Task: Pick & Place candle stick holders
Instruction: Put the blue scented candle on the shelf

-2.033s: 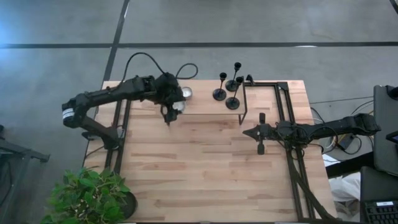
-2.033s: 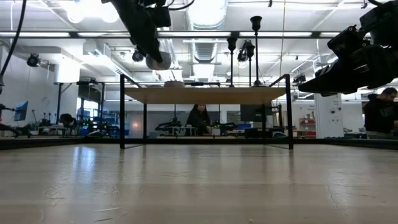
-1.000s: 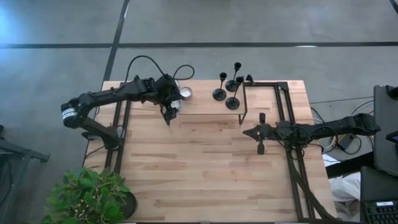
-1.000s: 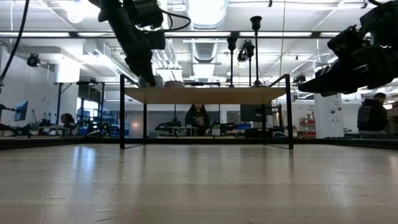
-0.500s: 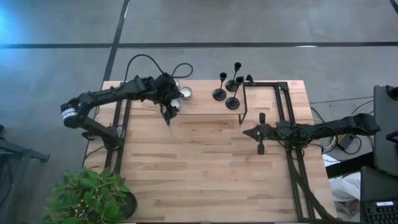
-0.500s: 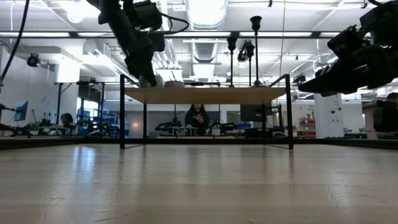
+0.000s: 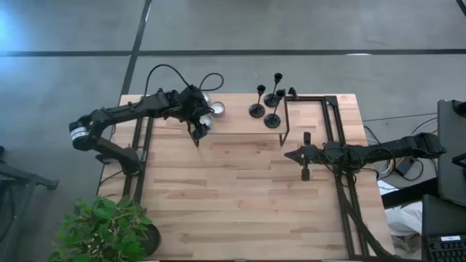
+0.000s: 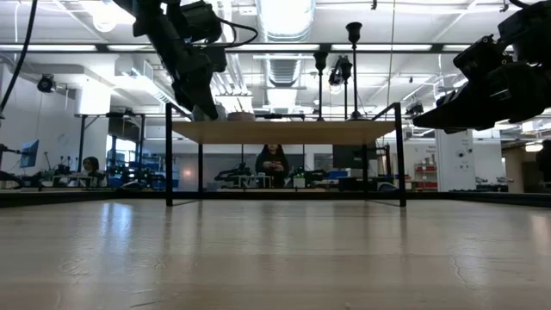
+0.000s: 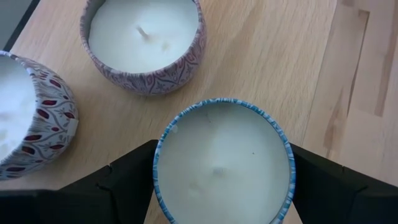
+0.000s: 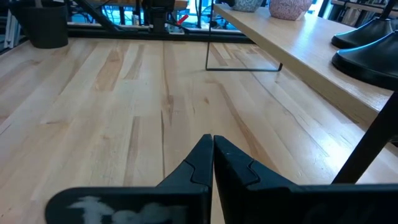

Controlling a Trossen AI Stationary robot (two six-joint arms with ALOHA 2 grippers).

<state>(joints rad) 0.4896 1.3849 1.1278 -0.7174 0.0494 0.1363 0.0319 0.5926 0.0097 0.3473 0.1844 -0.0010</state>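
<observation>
Three black metal candle stick holders (image 7: 266,102) upright on raised wooden shelf (image 7: 240,124), back centre.

Likely light, rigid, bottom-heavy; grip thin stem.

Left gripper (image 9: 221,186) clamps blue-rimmed candle tin (image 9: 222,162).

Right gripper (image 10: 212,163) pinched closed, empty, above table (image 7: 240,196).

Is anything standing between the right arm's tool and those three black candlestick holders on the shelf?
Yes. The right tool waits over the table, and the black end frame stands between it and the candlestick holders on the raised shelf. The left tool grips a blue-rimmed candle tin.
</observation>
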